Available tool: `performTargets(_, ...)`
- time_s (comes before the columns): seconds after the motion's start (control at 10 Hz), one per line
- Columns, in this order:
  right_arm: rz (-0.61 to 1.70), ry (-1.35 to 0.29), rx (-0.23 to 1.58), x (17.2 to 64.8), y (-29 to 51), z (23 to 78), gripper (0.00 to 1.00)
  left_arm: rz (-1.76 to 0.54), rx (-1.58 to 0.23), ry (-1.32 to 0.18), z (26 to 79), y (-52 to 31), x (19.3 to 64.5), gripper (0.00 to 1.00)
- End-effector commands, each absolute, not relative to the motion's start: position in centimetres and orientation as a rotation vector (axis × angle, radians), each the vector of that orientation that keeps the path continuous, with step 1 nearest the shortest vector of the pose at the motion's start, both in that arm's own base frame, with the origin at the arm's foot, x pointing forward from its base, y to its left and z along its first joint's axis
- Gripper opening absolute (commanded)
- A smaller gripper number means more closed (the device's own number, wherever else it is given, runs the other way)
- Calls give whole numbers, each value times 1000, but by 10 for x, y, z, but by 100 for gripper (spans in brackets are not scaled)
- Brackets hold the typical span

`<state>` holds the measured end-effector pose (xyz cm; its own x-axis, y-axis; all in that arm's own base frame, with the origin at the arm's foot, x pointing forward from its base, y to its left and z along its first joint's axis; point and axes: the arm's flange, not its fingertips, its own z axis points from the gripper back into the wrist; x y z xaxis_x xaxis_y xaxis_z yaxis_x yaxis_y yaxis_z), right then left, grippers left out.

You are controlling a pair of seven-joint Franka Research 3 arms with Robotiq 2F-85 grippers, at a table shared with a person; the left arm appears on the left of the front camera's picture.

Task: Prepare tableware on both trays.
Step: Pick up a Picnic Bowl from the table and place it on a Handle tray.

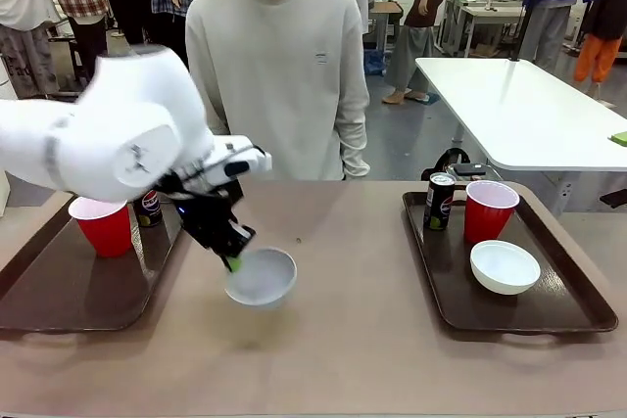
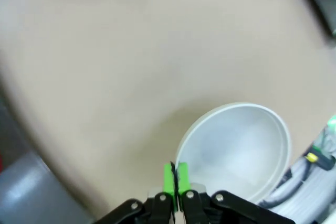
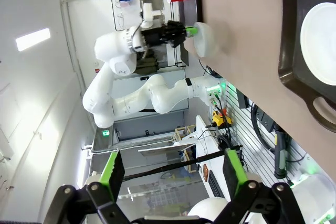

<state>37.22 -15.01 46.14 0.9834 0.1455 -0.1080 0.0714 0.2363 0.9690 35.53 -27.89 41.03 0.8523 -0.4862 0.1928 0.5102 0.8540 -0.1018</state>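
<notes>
Tabletop — bowl (image 1: 261, 277) rim between fingers (image 2: 168, 179)

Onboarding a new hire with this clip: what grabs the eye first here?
First, the white left arm's gripper, fingers pinched shut on the rim of a small round white bowl held tilted above the tan table's middle. Next, the right dark brown plastic tray already holds a slim dark Pepsi can, a red plastic cup and a second white bowl. The left tray carries a red cup and can, no bowl.
</notes>
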Motion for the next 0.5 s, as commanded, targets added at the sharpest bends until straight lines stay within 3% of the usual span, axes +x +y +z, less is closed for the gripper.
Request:
performTargets(0.0, 39, 202, 1340, 370, -149, 465, 99, -523, -149, -261, 475, -217, 324, 0)
performTargets(0.2, 39, 202, 1340, 370, -149, 465, 99, -475, -68, -339, 502, -159, 321, 0)
performTargets(0.4, 39, 202, 1340, 370, -149, 465, 99, -421, -21, -303, 504, -103, 336, 0)
